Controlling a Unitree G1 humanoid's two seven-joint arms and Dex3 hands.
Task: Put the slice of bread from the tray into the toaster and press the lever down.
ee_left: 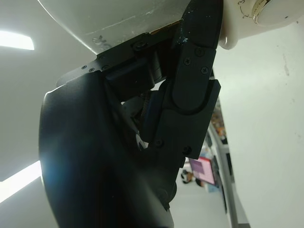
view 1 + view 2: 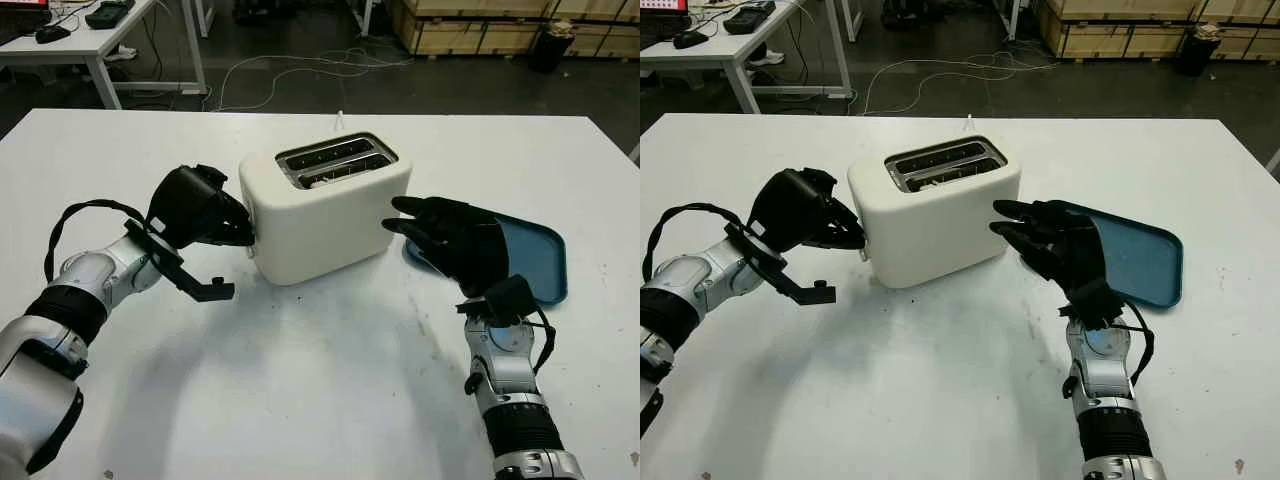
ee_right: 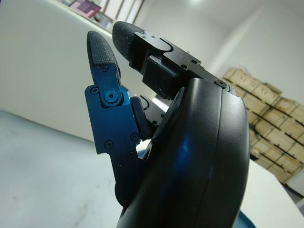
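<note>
Lever step underway, it seems: the left hand (image 2: pixel 205 215) has its curled fingers pressed against the cream plastic toaster (image 2: pixel 325 205) at its end face; the bread slice (image 2: pixel 335 172) probably sits in the near slot, hard to confirm; next, the left hand opens and backs away; the right hand (image 2: pixel 450 235), open and empty, hovers just beside the toaster's other end, the blue plastic tray (image 2: pixel 535 260) behind it.

White table (image 2: pixel 300 400): cream toaster (image 2: pixel 320 215) at centre, blue tray (image 2: pixel 535 260) to its right.
</note>
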